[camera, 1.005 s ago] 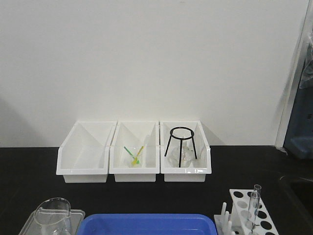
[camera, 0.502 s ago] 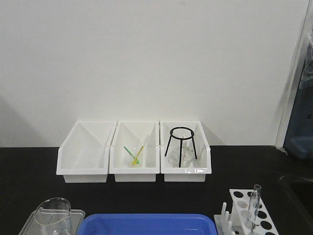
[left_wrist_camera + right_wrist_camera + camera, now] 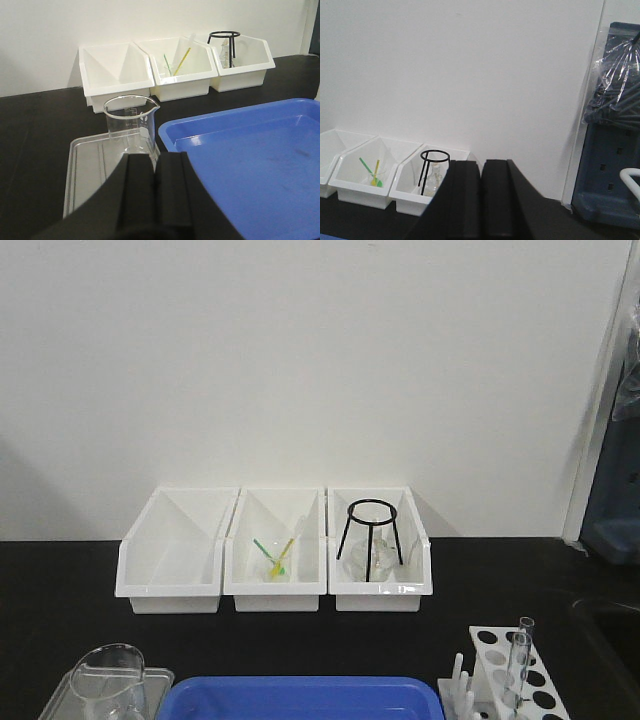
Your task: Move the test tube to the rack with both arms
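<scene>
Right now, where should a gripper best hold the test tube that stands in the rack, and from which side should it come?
Probably the bare upper part of the test tube, just below its open rim, approached from above. It stands nearly upright in the white rack, so the plate hides its lower part, and only the top rises free.

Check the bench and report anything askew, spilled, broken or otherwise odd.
Nothing stands out. The test tube stands upright in the rack, the beaker sits upright on its clear tray, the three white bins are lined up, and the blue tray looks dry. No spills or breakage are visible.
</scene>
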Robot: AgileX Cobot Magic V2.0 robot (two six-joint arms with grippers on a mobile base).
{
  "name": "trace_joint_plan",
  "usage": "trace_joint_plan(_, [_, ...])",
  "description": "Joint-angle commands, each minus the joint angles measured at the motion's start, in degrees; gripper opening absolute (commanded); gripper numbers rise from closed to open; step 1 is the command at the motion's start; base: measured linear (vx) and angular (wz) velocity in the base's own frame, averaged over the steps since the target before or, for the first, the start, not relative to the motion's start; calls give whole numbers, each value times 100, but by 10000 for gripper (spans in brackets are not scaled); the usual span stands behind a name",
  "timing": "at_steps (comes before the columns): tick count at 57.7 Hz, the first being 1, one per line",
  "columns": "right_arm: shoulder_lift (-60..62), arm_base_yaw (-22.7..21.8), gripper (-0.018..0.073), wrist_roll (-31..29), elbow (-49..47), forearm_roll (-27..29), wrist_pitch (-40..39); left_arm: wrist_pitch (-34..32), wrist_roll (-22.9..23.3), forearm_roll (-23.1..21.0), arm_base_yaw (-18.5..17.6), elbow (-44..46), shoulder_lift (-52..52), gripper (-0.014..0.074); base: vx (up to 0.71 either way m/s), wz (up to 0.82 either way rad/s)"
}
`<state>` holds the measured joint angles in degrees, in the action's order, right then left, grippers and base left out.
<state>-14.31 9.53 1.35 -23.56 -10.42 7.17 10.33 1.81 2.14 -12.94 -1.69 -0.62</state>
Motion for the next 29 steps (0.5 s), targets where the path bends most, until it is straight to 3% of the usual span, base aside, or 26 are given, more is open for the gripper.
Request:
trace_joint_plan(1, [-64,-16,-11,-21,-160,-46,-466,-456,-9,-55,0,159,-76,-4,0,0])
trace_joint_plan(8, [85,-21,-11,-66,155,354,-523,-456,-9,-55,0,159,-76,-4,0,0])
trace_joint_plan(25, [1418,-33,-11,-60,2685,856,-1349,-456,-9,-55,0,159,-76,-4,0,0])
trace_joint_plan(29, [1552,-26,-11,-67,2602,900,-755,-456,-9,-55,0,159,-76,-4,0,0])
